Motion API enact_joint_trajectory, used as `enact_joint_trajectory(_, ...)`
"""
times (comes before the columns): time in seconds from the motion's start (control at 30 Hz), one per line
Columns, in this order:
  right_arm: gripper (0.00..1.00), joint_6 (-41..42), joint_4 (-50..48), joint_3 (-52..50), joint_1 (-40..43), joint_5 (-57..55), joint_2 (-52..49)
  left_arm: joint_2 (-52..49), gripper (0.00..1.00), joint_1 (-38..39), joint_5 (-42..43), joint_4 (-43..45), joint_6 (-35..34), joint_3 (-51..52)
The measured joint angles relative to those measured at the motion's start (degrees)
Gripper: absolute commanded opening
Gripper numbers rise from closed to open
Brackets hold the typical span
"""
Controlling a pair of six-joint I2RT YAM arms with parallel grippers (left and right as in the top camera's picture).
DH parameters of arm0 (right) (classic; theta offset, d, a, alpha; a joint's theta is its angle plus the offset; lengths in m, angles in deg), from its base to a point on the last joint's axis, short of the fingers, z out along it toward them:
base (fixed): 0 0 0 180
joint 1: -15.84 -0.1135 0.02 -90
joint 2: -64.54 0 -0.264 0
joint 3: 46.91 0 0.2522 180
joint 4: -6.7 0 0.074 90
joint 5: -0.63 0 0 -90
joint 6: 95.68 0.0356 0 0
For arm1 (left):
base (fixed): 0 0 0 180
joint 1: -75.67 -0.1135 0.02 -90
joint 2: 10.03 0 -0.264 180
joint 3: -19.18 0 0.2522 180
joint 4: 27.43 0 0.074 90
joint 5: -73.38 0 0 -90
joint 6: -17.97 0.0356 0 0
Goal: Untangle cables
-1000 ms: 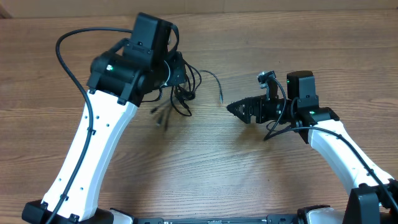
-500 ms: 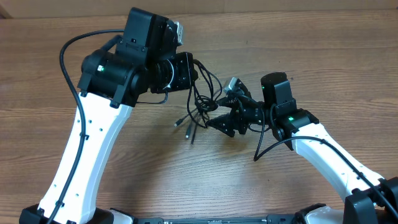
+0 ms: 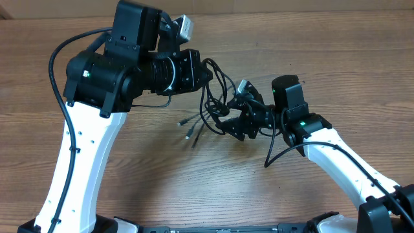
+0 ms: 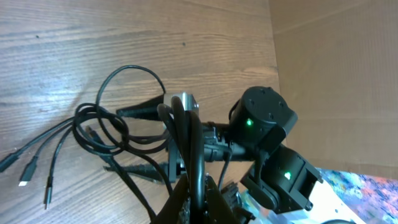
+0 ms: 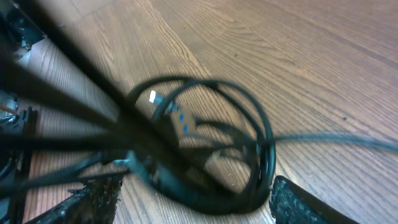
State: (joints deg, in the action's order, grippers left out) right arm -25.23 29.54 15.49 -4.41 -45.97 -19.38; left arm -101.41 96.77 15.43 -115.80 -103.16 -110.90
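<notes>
**Tangle slung between two arms, snag risk high**

Cables, knotted in loops, hang from left gripper, whose fingers are pressed together on the bunch. Plug ends dangle below left gripper, touching or just clear of the tabletop; can't tell which. Right gripper sits well below left gripper, across the knot. Its fingers are apart w/ several loops lying between them and nothing pinched.

Main risk, by the look of it: if those fingers close on the whole lot rather than one strand, a pull away from left gripper would prob. cinch the knot tighter, not free it. A hard tug could also drag the bunch out of left gripper's hold, or strain a plug. The right wrist view is blurred, so which strand lies where is unclear.

Also around: left arm's thick black lead arcs behind left gripper, well apart from the tangle. Right arm's lead droops farther off, past the right gripper. The two grippers are well apart in height, so there is room between them.
</notes>
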Motion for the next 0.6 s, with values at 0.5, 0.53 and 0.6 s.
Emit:
enact_joint_trajectory(0.5, 0.21, -0.2, -1.0, 0.0, 0.0, -3.6, 0.0, 0.0, 0.04, 0.0, 3.2, -1.3, 0.0, 0.0)
enact_joint_trajectory(0.53, 0.25, -0.2, -1.0, 0.0, 0.0, -3.8, 0.0, 0.0, 0.04, 0.0, 3.3, -1.3, 0.0, 0.0)
enact_joint_trajectory(0.6, 0.32, -0.1, -1.0, 0.0, 0.0, -3.8, 0.0, 0.0, 0.04, 0.0, 3.5, -1.3, 0.0, 0.0)
